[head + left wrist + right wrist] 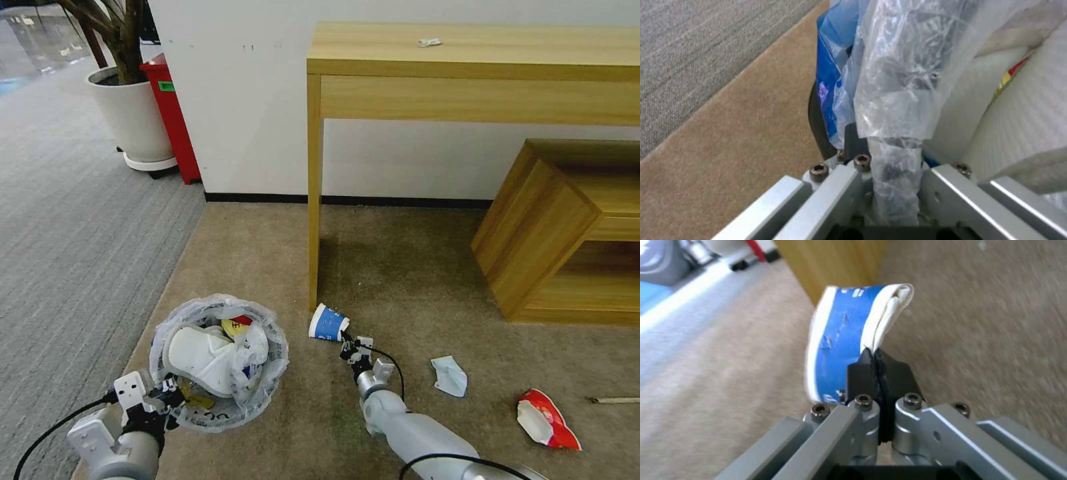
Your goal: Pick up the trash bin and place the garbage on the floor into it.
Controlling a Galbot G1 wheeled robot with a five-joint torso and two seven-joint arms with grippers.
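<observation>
The right gripper (347, 348) is closed tight on the squashed rim of the blue-and-white paper cup (327, 323), whose wall is pinched flat between the black fingertips (861, 373). The cup sits low over the beige short-pile carpet (413, 280), just beside the foot of the light wooden table leg (313, 200), which stands right behind it.

The left gripper (167, 395) clamps the near rim of the small round black trash bin (217, 360), biting through the crinkled translucent white plastic bag (898, 83) that lines it (the film bunches up between the jaws in the left wrist view). The bin stands near the carpet's left edge, where the beige pile meets the grey striped carpet (73, 253). Inside it lie a white ribbed slipper (200, 357) and a bit of yellow-and-red wrapper (235, 325).

To the right of the right arm, well apart from the bin, more litter lies on the beige carpet: a crumpled pale blue mask (449, 375), a torn red-and-white wrapper (547, 420) and, at the far right edge, a thin wooden stick (615, 400).

A low wooden open shelf unit (560, 233) sits under the table's right side. A scrap of crumpled paper (429, 42) rests on the tabletop. By the white wall's corner stand a big white planter pot (133, 117) and a tall red box (172, 113).
</observation>
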